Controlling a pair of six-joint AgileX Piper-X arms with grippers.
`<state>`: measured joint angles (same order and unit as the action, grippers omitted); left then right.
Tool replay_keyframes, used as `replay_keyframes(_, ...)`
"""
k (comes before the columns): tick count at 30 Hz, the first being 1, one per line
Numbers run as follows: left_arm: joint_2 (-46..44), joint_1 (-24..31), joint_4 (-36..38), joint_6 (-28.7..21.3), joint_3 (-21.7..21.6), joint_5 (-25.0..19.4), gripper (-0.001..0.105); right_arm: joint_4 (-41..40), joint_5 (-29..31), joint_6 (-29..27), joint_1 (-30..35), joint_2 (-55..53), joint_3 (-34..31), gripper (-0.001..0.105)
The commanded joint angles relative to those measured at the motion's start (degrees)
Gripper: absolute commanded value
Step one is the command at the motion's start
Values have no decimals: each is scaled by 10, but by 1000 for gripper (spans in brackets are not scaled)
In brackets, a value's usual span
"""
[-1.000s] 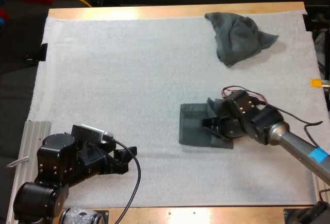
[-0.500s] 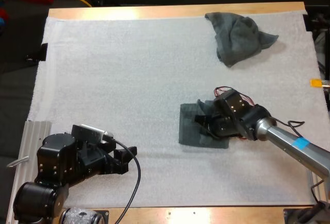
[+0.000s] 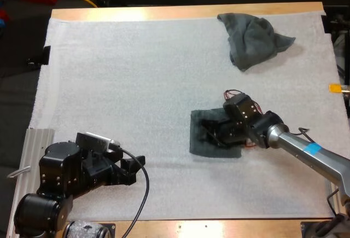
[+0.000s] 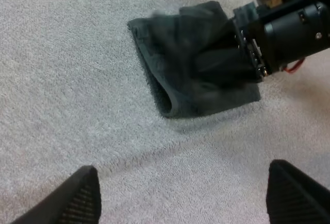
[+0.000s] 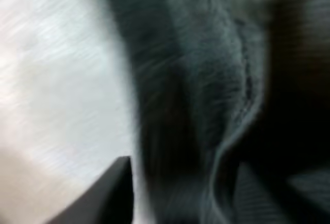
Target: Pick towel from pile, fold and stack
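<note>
- Toward the surface's (image 3: 164, 12) right edge, somewhat closer to the near edge than the far one, the high view shows a dark grey-green folded towel (image 3: 200, 139) lying flat on the white mat (image 3: 120, 74).
- Same view: the right claw (image 3: 213, 131) is down on the folded towel, and its arm reaches in from the right edge. From above I cannot tell whether it is grasping the cloth or has let go.
- Same view: a crumpled towel (image 3: 252, 38) of the same colour sits in a loose heap by the far right corner, well apart from the folded towel.
- Same view: the left claw (image 3: 136, 168) hangs over bare mat by the near left corner, well apart from both towels.
- Left wrist view: the left claw (image 4: 183, 170) is released. Its two black fingers (image 4: 82, 198) stand wide apart over bare mat (image 4: 67, 69) with nothing between them.
- Left wrist view: beyond them lies the folded towel (image 4: 175, 54), roughly square, with a rounded fold along the side that faces this claw. The right claw (image 4: 227, 54) reaches across the cloth from the side toward the surface's right edge.
- Right wrist view: the folded towel (image 5: 206, 80) is very close, with soft ridges and a seam running through the cloth, and the white mat (image 5: 56, 80) lies just beside it. The right claw's state cannot be told from here either.
</note>
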<state>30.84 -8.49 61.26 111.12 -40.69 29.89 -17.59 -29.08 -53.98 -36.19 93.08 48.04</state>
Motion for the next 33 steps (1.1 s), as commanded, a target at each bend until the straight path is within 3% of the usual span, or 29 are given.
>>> replay_keyframes(1, -3, 0, 2, 5, -3, 8, 65, 20, -30, -3, -1, -1, 5, 55)
replay_keyframes(11, -3, 0, 2, 5, -3, 8, 65, 19, -46, -1, -19, -1, 5, 55)
replay_keyframes(19, -3, 0, 2, 5, -3, 8, 65, 19, 17, 2, -64, -1, 5, 55)
replay_keyframes(27, -3, 0, 2, 5, -3, 8, 65, 19, 19, -12, -66, -20, 5, 55)
replay_keyframes(33, -3, 0, 2, 5, -3, 8, 65, -10, 122, -21, -67, -81, 5, 55)
